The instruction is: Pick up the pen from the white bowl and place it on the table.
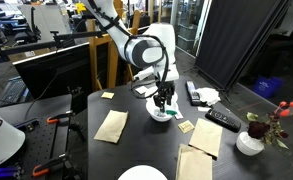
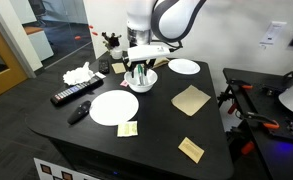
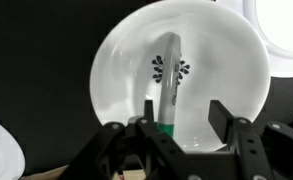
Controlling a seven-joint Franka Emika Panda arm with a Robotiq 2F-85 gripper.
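Finding: the pincer (image 3: 184,118) is released. In the wrist view its two fingers (image 3: 224,118) are spread wide and sit low over the white bowl (image 3: 121,70), gripping nothing.

The pen (image 3: 170,85) stands inside the bowl, rising from its floor toward the camera. Its green end falls between the spread fingers, nearer to one than the other. Whether either finger touches it cannot be told. Small dark markings show on the bowl's floor on either side of the pen.

In both exterior views the arm reaches straight down and the pincer dips into the bowl's mouth; the pen's green end is visible there.

The bowl stands on the dark tabletop (image 2: 161,125). Around it in an exterior view:
- a flat white plate (image 2: 114,107) just beside the bowl
- a black remote (image 2: 71,95) beyond that plate
- a tan napkin (image 2: 191,99) on the bowl's other side
- a yellow note (image 2: 127,129) near the tabletop's front edge

A small white vase (image 1: 251,140) with flowers stands well apart from the bowl, toward the tabletop's edge.
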